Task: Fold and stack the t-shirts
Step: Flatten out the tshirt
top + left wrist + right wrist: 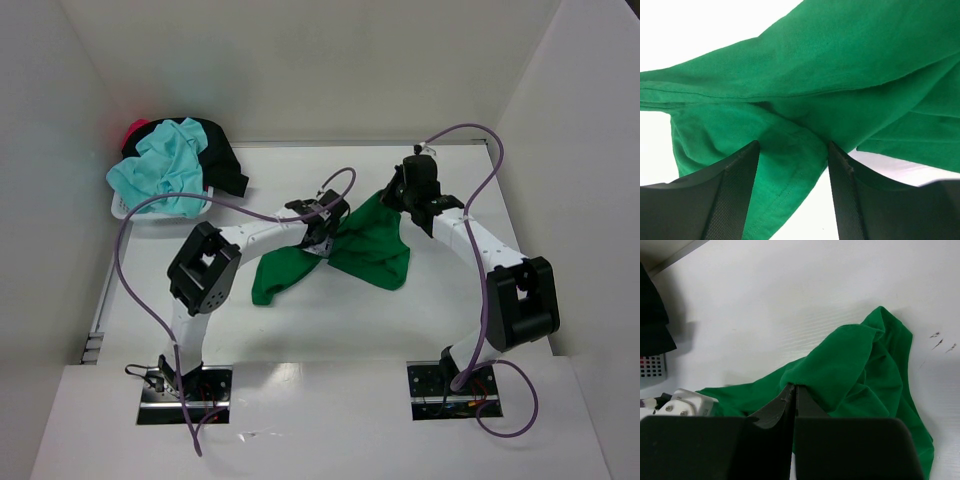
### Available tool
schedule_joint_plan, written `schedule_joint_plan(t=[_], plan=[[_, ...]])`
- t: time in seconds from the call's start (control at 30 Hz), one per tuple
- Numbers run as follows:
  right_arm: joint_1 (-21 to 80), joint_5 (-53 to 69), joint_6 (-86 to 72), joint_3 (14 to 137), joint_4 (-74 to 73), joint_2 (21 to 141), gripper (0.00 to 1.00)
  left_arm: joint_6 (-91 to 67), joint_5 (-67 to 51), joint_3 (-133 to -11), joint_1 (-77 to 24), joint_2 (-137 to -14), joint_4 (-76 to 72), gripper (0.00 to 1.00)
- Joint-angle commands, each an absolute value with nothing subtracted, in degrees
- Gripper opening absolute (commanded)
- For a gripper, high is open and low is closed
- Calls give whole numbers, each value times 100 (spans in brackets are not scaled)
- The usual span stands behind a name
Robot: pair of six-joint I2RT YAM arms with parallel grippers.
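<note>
A bright green t-shirt (360, 250) lies crumpled at the table's middle, partly lifted between both arms. My left gripper (322, 228) is open, its jaws apart astride a hemmed fold of the green t-shirt (840, 75), and the left gripper (793, 145) does not pinch the cloth. My right gripper (395, 197) is shut on a raised bunch of the green t-shirt (850, 360), the right gripper (794, 386) showing its jaws pressed together at the cloth's edge. A light turquoise t-shirt (160, 175), a black one (225, 160) and a red/pink one (135, 128) lie piled at the back left.
The pile sits in a small white basket (122, 208) by the left wall; the basket (651, 367) and black cloth (652, 320) also show in the right wrist view. White walls close in the table at left, back and right. Purple cables loop over both arms.
</note>
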State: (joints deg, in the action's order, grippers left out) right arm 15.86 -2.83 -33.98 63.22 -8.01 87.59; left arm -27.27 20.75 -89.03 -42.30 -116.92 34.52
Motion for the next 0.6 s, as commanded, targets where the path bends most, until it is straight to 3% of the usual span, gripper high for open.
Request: schedule_joint_plan(t=[0.0, 0.07, 0.23, 0.3, 0.57], plan=[[1538, -413, -3313, 6311, -501, 8728, 0, -2777, 2180, -9000, -4254, -11786, 3445, 63], [1538, -413, -3313, 6311, -501, 8728, 0, -2725, 2232, -9000, -4254, -11786, 3445, 59], [1538, -413, -3313, 6311, -554, 8728, 0, -2725, 2232, -9000, -4254, -11786, 3445, 10], [1538, -465, -3313, 6311, -554, 8728, 0, -2777, 2232, -8948, -4254, -11734, 3445, 0], [1538, -527, -3313, 6608, -834, 8622, 0, -2830, 2294, -8895, -4088, -10803, 3498, 0]])
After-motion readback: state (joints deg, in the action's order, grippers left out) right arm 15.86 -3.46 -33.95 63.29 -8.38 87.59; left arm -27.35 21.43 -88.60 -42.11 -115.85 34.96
